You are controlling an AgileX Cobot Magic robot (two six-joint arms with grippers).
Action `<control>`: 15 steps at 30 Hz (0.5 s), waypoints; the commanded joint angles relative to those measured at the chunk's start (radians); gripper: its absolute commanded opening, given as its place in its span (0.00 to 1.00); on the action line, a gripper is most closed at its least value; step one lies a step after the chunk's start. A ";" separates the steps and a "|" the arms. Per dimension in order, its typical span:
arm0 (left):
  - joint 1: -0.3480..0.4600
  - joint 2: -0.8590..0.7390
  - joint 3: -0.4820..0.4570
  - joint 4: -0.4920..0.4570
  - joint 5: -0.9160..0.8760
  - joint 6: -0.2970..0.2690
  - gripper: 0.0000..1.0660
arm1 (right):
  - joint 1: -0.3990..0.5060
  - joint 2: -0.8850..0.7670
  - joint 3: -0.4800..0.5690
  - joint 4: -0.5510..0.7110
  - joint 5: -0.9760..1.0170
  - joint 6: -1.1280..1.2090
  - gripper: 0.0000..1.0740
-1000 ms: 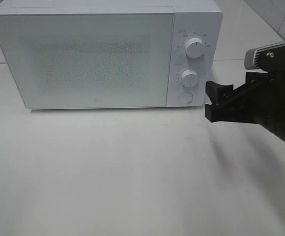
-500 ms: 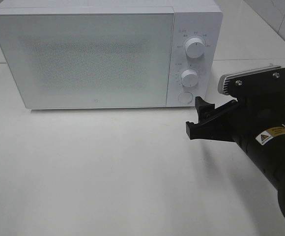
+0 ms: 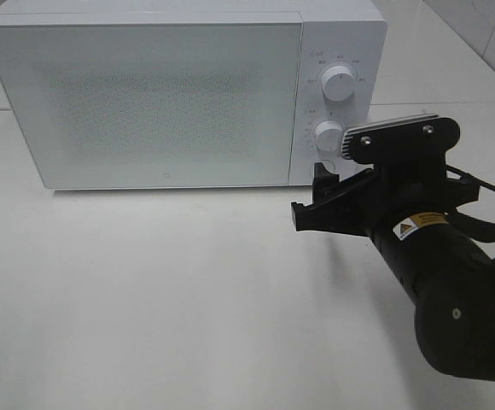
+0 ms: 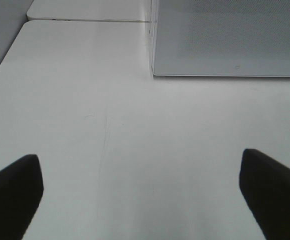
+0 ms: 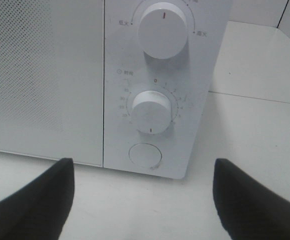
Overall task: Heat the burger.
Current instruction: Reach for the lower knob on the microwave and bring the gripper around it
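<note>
Nearest to us, the black right arm (image 3: pixel 452 299) reaches in from the right over the white table (image 3: pixel 145 299). Its right gripper (image 3: pixel 309 195) faces the microwave (image 3: pixel 171 17), fingers (image 3: pixel 299 218) spread apart and holding nothing, near the foot of the control panel. From the right wrist we look between those fingers at the round button (image 5: pixel 145 155), then the lower knob (image 5: pixel 151 111), then the upper knob (image 5: pixel 162 22).

The left gripper (image 4: pixel 140 195) hangs over bare table, its fingers (image 4: pixel 12 192) wide apart and empty, with a lower corner of the microwave ahead.

Farther back, the microwave's frosted door (image 3: pixel 145 102) is closed. We see the burger in none of our views, and we cannot tell whether it sits behind that door.
</note>
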 commanded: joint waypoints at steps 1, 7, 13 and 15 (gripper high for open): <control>0.005 -0.025 0.002 -0.004 -0.011 -0.004 0.94 | 0.000 0.019 -0.036 -0.004 -0.094 -0.002 0.69; 0.005 -0.025 0.002 -0.005 -0.011 -0.004 0.94 | -0.045 0.081 -0.120 -0.020 -0.079 0.013 0.69; 0.005 -0.025 0.002 -0.005 -0.011 -0.004 0.94 | -0.091 0.133 -0.193 -0.034 -0.049 0.025 0.69; 0.005 -0.025 0.002 -0.005 -0.011 -0.004 0.94 | -0.096 0.140 -0.199 -0.044 -0.046 0.033 0.69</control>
